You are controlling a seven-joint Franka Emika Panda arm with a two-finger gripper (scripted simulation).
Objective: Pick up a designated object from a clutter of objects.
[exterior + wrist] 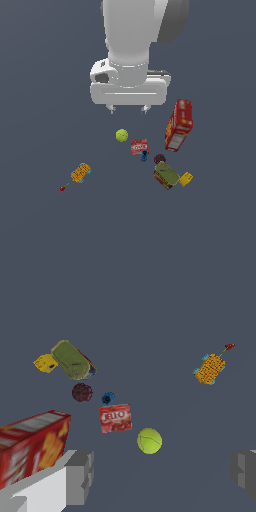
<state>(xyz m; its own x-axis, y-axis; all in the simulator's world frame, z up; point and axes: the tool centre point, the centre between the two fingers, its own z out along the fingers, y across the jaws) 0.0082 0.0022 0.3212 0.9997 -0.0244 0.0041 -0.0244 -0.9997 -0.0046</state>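
The gripper (129,108) hangs open and empty above the pile, and the blue peg (144,156) touches the red packet (139,146) at its 5 o'clock, so the fingers may catch the packet instead.

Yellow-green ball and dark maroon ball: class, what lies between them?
In the wrist view, the flat red packet lies between the yellow-green ball and dark maroon ball.
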